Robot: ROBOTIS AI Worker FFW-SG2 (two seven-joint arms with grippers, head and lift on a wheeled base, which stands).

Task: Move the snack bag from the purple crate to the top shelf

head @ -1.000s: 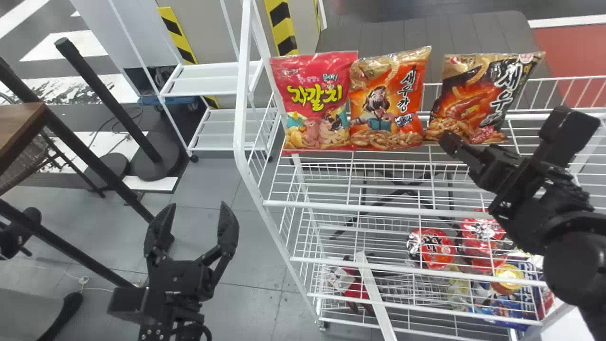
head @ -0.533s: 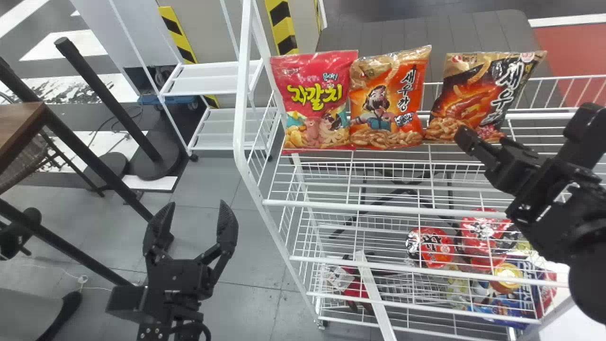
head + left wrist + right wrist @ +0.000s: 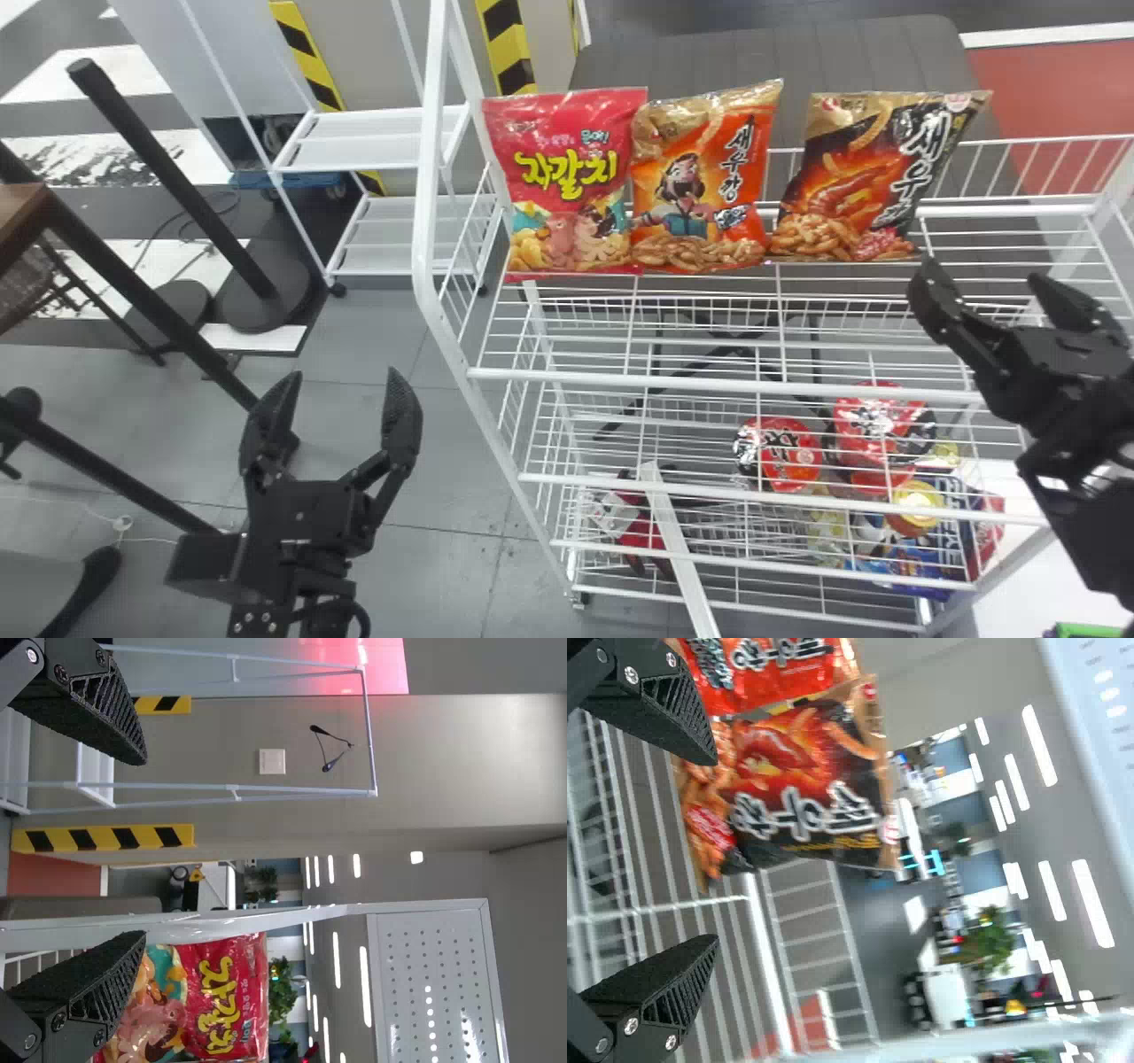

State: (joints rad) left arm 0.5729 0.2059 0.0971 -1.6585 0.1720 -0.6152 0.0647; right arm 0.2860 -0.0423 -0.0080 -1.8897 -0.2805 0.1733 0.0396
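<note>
Indoor space resembling a lab set up as a small shop: packaged snack bags (image 3: pixel 567 190) stand on a white wire rack (image 3: pixel 709 384), near grey walls (image 3: pixel 461 762) with yellow-and-black hazard stripes (image 3: pixel 102 838), under ceiling strip lights (image 3: pixel 365 986).

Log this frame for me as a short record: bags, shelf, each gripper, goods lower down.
bags: three, in a row; from left, pink bag, orange bag, dark bag
bags' place: on the top shelf, upright
left gripper: open and empty, left of the rack
right gripper: open and empty, right of the dark bag
lower down: red packs among other goods
task state: looks done, the bags standing unheld
</note>
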